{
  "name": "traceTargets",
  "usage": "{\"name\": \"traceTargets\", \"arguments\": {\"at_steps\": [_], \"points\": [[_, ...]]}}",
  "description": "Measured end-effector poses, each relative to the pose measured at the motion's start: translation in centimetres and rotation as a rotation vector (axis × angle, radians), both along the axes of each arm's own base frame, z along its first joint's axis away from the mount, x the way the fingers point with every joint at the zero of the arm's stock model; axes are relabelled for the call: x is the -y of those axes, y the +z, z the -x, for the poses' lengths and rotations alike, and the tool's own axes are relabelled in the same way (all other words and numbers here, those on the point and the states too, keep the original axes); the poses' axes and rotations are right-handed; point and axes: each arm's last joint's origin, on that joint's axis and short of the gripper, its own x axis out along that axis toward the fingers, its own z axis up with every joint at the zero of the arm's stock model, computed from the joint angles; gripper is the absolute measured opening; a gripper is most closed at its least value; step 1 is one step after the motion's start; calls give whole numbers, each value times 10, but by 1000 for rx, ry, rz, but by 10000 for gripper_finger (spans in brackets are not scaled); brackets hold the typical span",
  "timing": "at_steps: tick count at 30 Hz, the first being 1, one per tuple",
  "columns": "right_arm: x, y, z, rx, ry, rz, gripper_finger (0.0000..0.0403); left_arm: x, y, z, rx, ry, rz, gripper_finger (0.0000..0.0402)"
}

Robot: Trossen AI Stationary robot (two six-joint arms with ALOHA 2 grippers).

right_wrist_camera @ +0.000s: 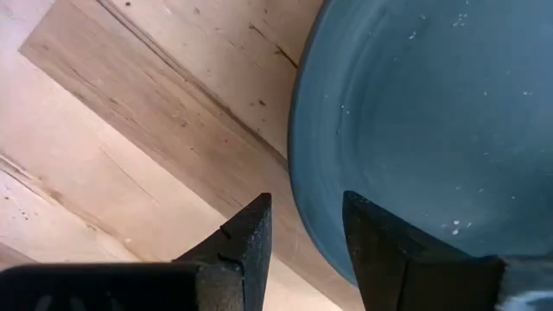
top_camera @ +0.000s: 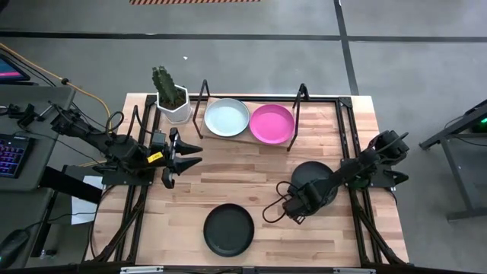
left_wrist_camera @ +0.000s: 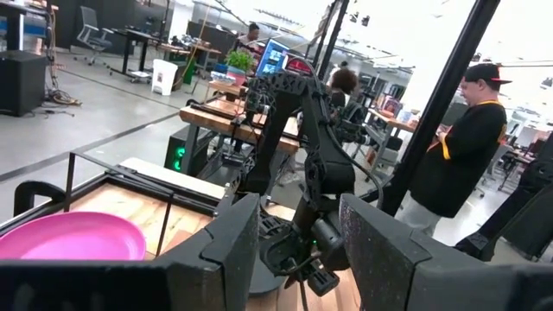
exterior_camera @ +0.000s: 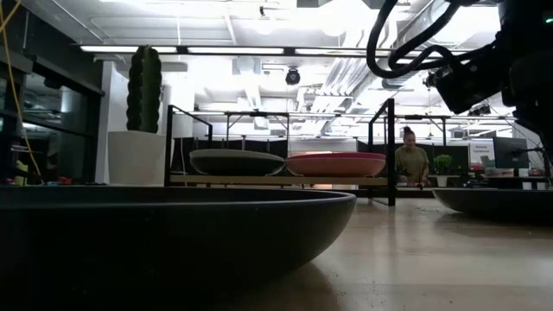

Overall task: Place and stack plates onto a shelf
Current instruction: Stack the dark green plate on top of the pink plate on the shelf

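Plates numbering four are showing: pale mint-white plate (top_camera: 227, 117) and magenta plate (top_camera: 272, 123) sitting on the shelf (top_camera: 297, 114); black plate (top_camera: 228, 229) lying near the desk's (top_camera: 190, 198) front edge; dark plate (top_camera: 313, 180) lying toward its right edge, where the right gripper (top_camera: 291, 209), spread, is straddling its rim, shown up close by the wrist view. Left gripper (top_camera: 185, 157), spread, is hovering near the left edge.

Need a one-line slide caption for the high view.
Right gripper open at the dark teal plate; shelf holds two plates.

A spiky green cactus in a white faceted pot (top_camera: 171, 97) stands near the left claw; a person in black (left_wrist_camera: 462, 147) stands beyond it.
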Motion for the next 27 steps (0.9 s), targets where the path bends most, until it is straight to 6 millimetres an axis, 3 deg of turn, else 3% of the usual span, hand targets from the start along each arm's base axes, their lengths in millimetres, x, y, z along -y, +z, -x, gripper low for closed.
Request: {"name": "traceTargets", "arguments": {"at_steps": [22,27], "points": [[-9,-15,2,-35,68,45,125,0,0,0,0,1,0,152],[-9,-15,7,-61,69,93,78,0,0,0,0,1,0,152]]}}
